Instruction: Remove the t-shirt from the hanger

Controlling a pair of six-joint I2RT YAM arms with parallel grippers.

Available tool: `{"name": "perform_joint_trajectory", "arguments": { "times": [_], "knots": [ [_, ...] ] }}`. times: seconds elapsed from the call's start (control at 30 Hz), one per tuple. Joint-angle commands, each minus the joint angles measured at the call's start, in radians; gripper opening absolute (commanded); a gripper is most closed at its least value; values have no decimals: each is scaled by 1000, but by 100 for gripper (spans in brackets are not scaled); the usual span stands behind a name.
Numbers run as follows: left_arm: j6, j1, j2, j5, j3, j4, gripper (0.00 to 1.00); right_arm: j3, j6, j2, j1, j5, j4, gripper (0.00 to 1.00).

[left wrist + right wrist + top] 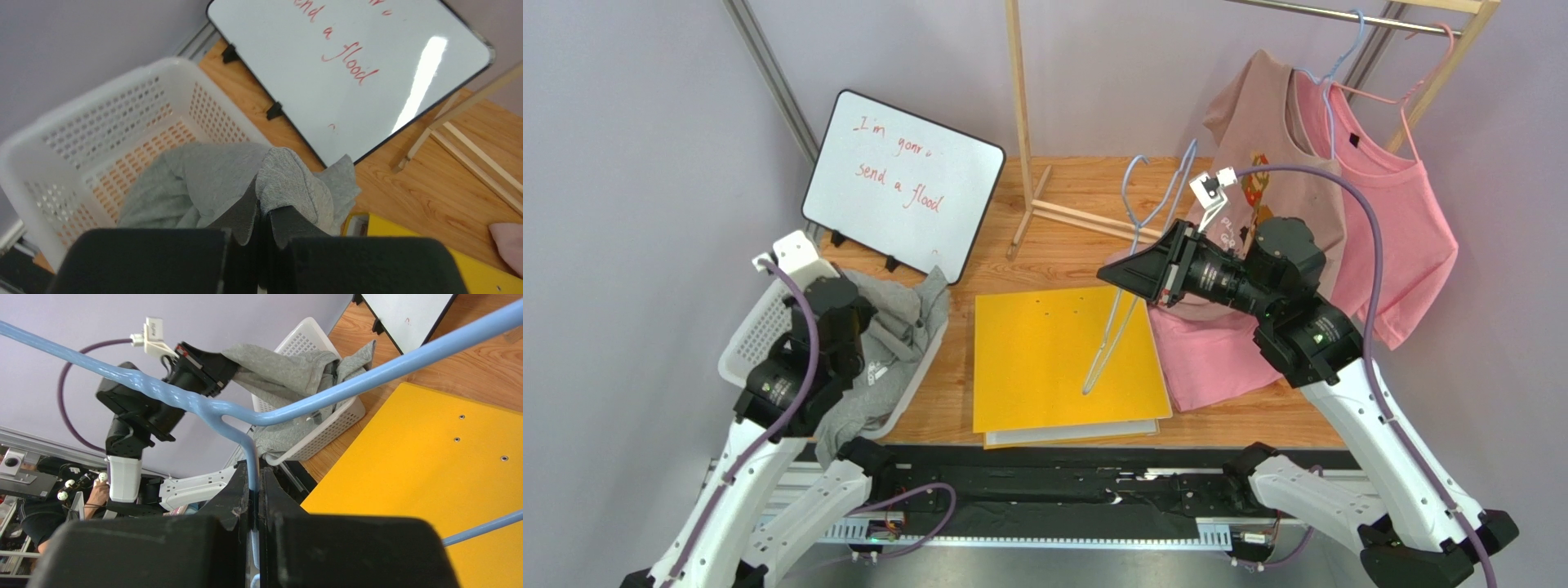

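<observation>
Grey t-shirt [209, 184] hangs bunched from your left end effector [263, 211], which is pinched fully closed on a fold, and it trails over the rim of the white basket [92, 116]. It looks free of the blue hanger [344, 386], which your right end effector [255, 478] clamps tight above the yellow folder [1051, 355]. Lower the cloth well into the basket before releasing, and hold the hanger apart so nothing snags.

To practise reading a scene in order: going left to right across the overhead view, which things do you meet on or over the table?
White basket → yellow folder → dusty-pink t-shirt → bright pink t-shirt.
</observation>
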Motion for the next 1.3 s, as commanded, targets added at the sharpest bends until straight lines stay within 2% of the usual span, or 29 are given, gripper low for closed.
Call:
{"name": "perform_joint_trajectory", "arguments": {
  "times": [0.0,0.1,0.27,0.3,0.33,0.4,0.43,0.57,0.6,0.73,0.87,0.97,1.17,1.27],
  "knots": [
    [-413,11,-97,-127,-98,-151,0,-17,-21,-22,3,15,32,0],
    [-447,28,-109,-121,-136,-194,0,-23,-23,-21,2,15,33,0],
    [-643,45,-48,-100,-142,-375,0,-28,-31,-19,3,23,33,0],
    [-660,48,-36,-60,-142,-392,4,-29,-32,-19,5,25,35,0],
    [-698,48,-22,-41,-133,-412,32,-29,-35,-18,5,25,36,0],
    [-737,48,22,9,-119,-465,68,-29,-37,-13,3,25,37,0],
    [-747,48,56,25,-100,-485,99,-29,-37,-11,3,23,37,0],
    [-916,48,156,147,-44,-713,100,-33,-46,-10,3,21,38,0],
    [-1009,48,174,172,-38,-757,99,-34,-46,-13,3,24,38,0],
    [-1125,49,277,282,-44,-898,99,-39,-55,-10,3,35,40,0],
    [-1162,51,293,359,-87,-892,99,-45,-52,-4,3,29,44,0],
    [-1228,54,248,393,-155,-845,99,-48,-52,-8,3,31,46,0],
    [-1289,75,167,376,-306,-705,99,-57,-54,-17,3,37,47,0],
    [-1309,91,179,341,-348,-654,90,-60,-52,-22,2,34,44,0]
  ]
}}
